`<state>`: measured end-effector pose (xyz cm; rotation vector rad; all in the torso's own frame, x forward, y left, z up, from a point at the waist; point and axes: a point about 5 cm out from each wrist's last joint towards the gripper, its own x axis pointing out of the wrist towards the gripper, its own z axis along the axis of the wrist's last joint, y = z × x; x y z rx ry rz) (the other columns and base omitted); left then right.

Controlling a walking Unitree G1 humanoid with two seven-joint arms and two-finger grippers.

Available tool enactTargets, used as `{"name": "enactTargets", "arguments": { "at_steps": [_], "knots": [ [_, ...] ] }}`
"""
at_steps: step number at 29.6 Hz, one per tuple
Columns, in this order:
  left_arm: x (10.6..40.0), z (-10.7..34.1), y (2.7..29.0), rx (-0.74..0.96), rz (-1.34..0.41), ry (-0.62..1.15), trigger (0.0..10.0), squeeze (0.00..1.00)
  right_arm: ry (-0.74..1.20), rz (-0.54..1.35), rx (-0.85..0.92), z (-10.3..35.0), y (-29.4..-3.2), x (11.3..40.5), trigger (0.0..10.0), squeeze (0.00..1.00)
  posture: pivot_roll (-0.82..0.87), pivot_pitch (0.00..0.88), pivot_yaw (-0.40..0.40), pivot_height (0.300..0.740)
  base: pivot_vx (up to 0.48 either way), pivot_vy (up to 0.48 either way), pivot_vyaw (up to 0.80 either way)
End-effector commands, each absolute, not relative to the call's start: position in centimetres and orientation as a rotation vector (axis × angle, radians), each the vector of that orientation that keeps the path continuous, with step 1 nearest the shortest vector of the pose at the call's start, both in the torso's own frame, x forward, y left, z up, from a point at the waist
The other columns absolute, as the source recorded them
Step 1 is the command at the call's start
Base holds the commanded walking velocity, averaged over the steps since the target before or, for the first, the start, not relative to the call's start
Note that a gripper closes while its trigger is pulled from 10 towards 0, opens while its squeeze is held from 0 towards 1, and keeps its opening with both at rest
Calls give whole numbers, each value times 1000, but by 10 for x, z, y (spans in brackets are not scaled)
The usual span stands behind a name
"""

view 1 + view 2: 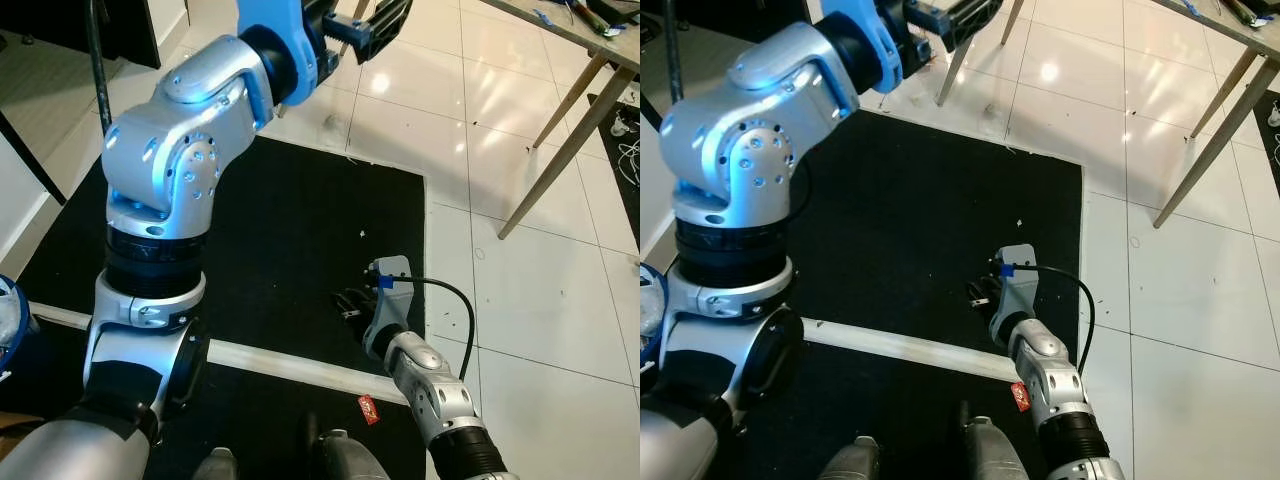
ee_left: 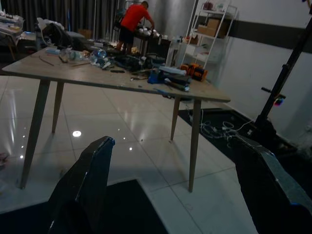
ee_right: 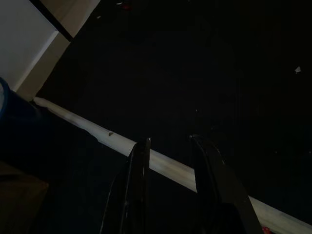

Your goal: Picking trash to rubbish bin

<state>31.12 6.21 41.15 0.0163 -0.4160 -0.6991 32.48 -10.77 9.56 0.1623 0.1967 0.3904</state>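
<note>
Small red crumpled wrapper point(image 1: 368, 408), likely the trash, lies on black floor mat point(image 1: 300, 250) just beside right forearm, close to robot's feet

Right gripper point(image 3: 170, 146) hangs low over mat near white strip point(image 3: 165, 165), fingers slightly parted, empty, probably poised for pickup

Blue-rimmed bin point(image 1: 8, 320) at left edge, well apart from wrapper

Left gripper point(image 2: 175, 185) raised high toward wooden table point(image 2: 122, 75), fingers wide apart, empty; person in red top beyond
</note>
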Motion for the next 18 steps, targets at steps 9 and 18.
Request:
{"name": "enactTargets", "arguments": {
  "at_steps": [9,18],
  "knots": [
    [310,415,64,14,-702,-425,10000,0,233,382,148,87,-112,320,10000,0,105,360,-130,740,0,0,0],
    [309,418,56,88,-684,-453,10000,0,231,384,148,87,-111,318,10000,0,107,361,-126,740,0,0,0]
  ]
}}
